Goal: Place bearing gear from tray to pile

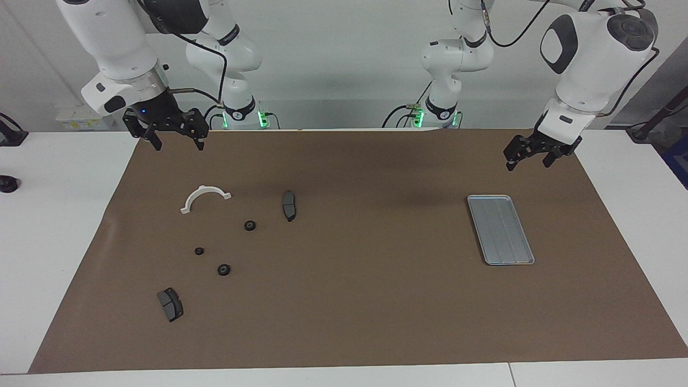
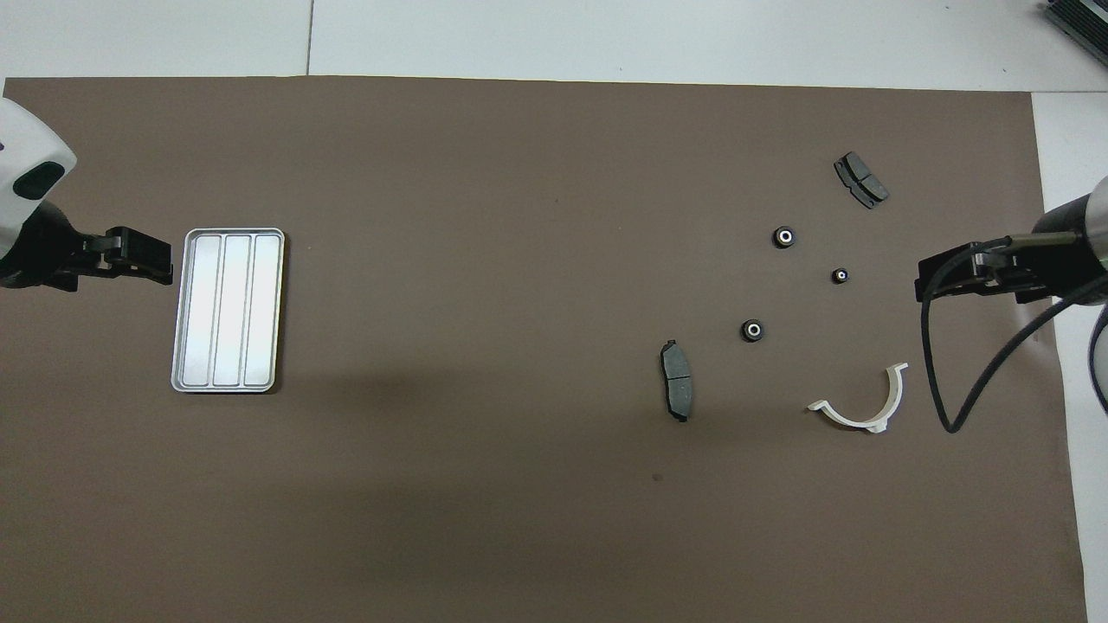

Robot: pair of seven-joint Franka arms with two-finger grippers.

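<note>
The silver tray (image 1: 500,229) lies empty toward the left arm's end of the table, also in the overhead view (image 2: 228,309). Three small black bearing gears (image 1: 250,225) (image 1: 199,251) (image 1: 223,269) lie in the pile toward the right arm's end, among a white half-ring bracket (image 1: 206,189) and two dark brake pads (image 1: 289,205) (image 1: 170,304). My left gripper (image 1: 529,160) hangs open and empty above the mat, near the tray. My right gripper (image 1: 177,142) hangs open and empty above the mat's edge, near the bracket.
A brown mat (image 1: 376,301) covers most of the white table. In the overhead view the gears (image 2: 754,330), bracket (image 2: 853,421) and pads (image 2: 677,391) are spread loosely. A black cable (image 2: 939,381) loops down from the right wrist.
</note>
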